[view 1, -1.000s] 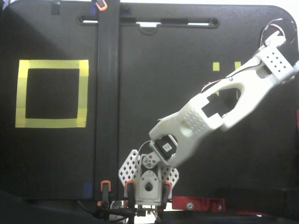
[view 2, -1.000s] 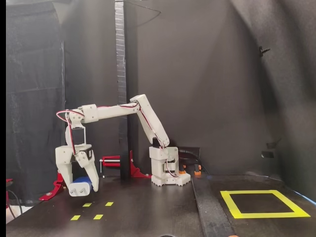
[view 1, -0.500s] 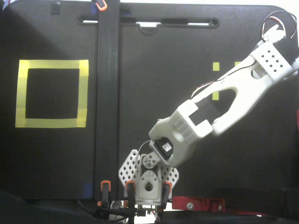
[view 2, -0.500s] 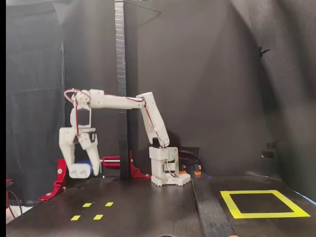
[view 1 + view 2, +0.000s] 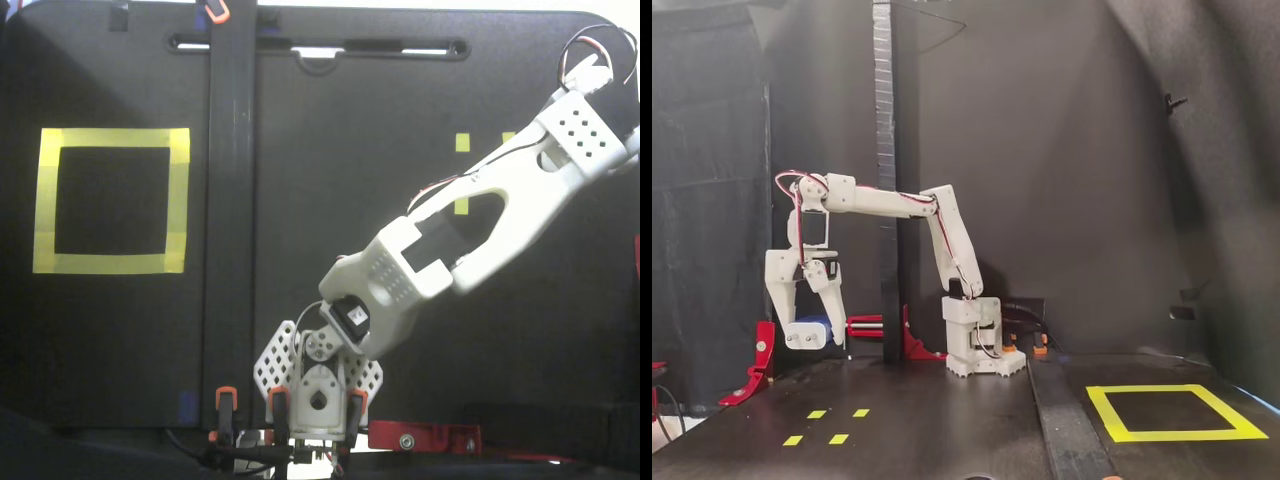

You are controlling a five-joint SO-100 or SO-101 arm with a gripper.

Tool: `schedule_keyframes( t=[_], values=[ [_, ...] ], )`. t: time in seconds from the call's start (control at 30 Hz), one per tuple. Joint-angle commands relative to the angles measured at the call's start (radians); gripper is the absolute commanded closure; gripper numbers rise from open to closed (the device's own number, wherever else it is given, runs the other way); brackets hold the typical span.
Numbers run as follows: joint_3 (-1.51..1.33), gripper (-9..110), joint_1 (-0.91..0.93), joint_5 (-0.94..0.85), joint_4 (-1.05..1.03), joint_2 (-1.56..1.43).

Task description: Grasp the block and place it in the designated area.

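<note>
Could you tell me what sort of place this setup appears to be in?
Probably a hobby or lab robot test bench: a black table against dark backdrops, yellow tape markers, clamps at the edge, and a small white arm.

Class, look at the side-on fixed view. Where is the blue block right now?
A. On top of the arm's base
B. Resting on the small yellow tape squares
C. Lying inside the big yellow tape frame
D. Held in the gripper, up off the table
D: the block sits between the fingers of the gripper, clear of the table.
</note>
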State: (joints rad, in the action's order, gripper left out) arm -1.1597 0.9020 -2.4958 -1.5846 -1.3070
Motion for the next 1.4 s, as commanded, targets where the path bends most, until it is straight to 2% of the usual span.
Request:
schedule_keyframes(
  t=[0.0, 0.57, 1.37],
  values=[
    [0.032, 82, -0.028, 0.018, 0.002, -0.064],
    [-0.158, 82, -0.324, 0.360, 0.084, -0.160],
    [-0.192, 82, -0.916, 0.965, 0.031, -0.218]
  ],
)
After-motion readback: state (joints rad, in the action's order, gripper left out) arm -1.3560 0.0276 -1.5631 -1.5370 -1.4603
